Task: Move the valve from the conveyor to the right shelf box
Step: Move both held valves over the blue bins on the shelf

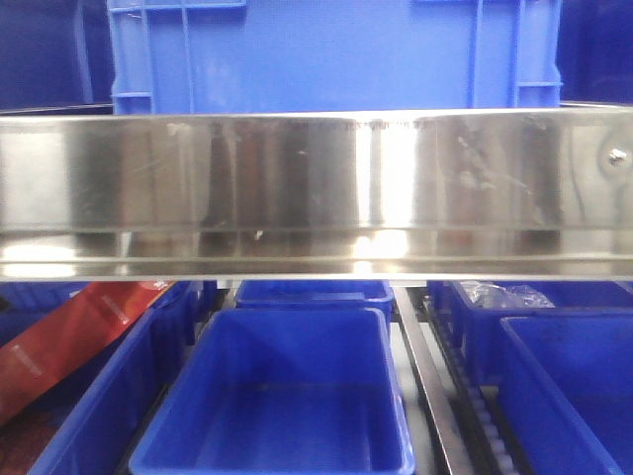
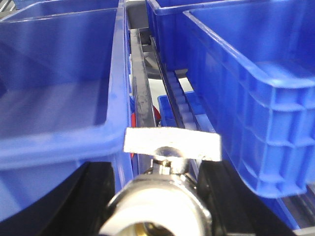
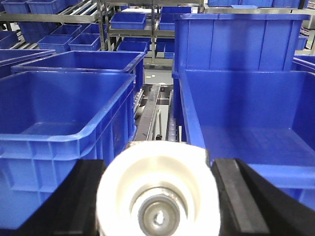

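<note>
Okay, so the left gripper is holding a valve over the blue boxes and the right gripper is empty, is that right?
Not quite: the right gripper is not empty. The right wrist view shows a white-ended valve clamped in it. The rest stands: the left gripper does hold a metal valve over the blue boxes, as the left wrist view shows.

Front view: steel shelf rail (image 1: 316, 188) spans the full width and walls off the middle band; tall crate (image 1: 326, 49) sits directly above it. Beneath, centre bin (image 1: 297, 317) is open-topped, bare inside

Left wrist view: left bin (image 2: 59, 142) and right bin (image 2: 236, 113) leave one narrow slot, filled by roller track (image 2: 181, 101)

Right wrist view: near bin (image 3: 59, 142) and wide bin (image 3: 246, 93) flank a track slot (image 3: 152, 108); high crate (image 3: 236, 42) closes the far right

Left gripper (image 2: 162, 216) clamps valve (image 2: 170, 147), right gripper (image 3: 157, 206) clamps capped valve (image 3: 157, 177): no spare jaw room
</note>
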You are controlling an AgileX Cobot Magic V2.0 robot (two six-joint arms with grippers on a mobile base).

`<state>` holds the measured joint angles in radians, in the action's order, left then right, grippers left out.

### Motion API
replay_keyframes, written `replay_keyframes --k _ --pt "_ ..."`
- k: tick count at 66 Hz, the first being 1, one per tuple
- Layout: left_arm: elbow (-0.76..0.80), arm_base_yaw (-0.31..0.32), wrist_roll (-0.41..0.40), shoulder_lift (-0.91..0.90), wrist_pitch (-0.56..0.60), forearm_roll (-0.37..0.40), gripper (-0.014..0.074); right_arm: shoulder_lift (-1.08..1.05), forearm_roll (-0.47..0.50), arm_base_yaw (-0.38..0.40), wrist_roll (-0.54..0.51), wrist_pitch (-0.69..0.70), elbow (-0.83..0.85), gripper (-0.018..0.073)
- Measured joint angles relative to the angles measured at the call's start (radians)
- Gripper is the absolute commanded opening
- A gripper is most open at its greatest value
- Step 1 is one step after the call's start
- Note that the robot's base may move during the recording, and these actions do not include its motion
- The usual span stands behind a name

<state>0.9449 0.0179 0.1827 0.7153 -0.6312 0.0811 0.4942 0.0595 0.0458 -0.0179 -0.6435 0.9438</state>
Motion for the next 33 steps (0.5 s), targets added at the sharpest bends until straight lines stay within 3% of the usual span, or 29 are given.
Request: replay_keyframes --k 33 --pt "0.000 0.000 0.000 0.000 0.000 0.000 -0.0111 0.000 0.000 0.000 0.000 0.000 0.000 -0.0162"
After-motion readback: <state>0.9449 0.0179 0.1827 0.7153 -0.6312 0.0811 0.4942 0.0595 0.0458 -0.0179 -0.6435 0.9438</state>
